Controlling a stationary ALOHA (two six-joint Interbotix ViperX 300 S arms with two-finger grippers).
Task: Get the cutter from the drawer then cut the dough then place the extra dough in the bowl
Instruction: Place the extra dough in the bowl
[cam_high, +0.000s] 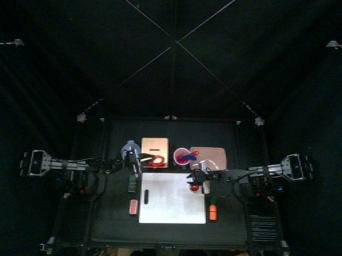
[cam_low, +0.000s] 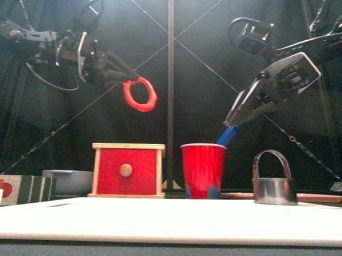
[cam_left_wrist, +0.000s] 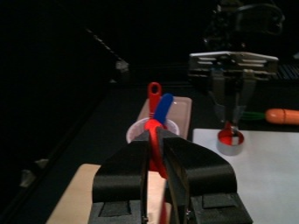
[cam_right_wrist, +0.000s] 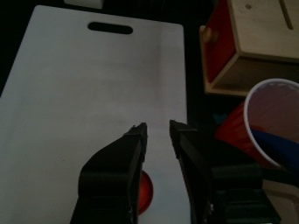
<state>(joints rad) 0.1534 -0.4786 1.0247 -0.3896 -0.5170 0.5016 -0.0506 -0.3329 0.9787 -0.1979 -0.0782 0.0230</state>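
Though the board (cam_low: 160, 222), seen edge-on from the front, hides its flat dough disc (cam_right_wrist: 142, 194), the wire-handled metal cutter (cam_low: 274, 181) stands at 3 o'clock of the red cup (cam_low: 205, 170), the right gripper (cam_right_wrist: 158, 131) hangs parted and empty above, and the left gripper (cam_left_wrist: 156, 147) clenches a red dough ring (cam_low: 138, 93) aloft at 10 o'clock.

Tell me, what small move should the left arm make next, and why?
Probably swing the red dough ring over the blue-grey bowl and lower it. The left gripper holds the ring shut, high above the table, while the bowl stands low beside the wooden box.
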